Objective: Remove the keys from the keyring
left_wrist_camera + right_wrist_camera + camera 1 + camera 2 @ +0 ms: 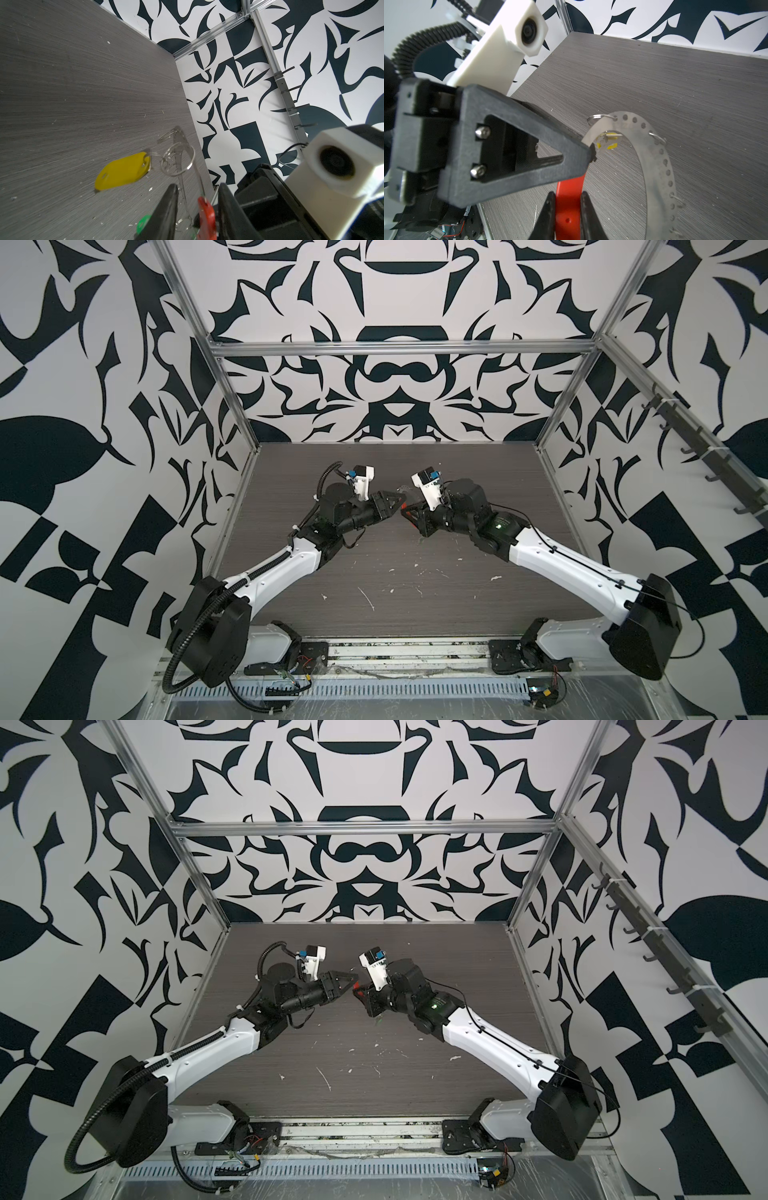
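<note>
Your right end effector is pinched tight on the red sleeve of the keyring, bottom centre of the right wrist view. Your left end effector stands part open astride its bare metal, gripping nothing I can see. The yellow-tagged key and green-tagged key hang at lower left. If those jaws close off-line, I judge they could twist the keyring in the pinch or jam a split ring. Beyond lie the scuffed grey surface, then patterned walls and a hook rail at right
</note>
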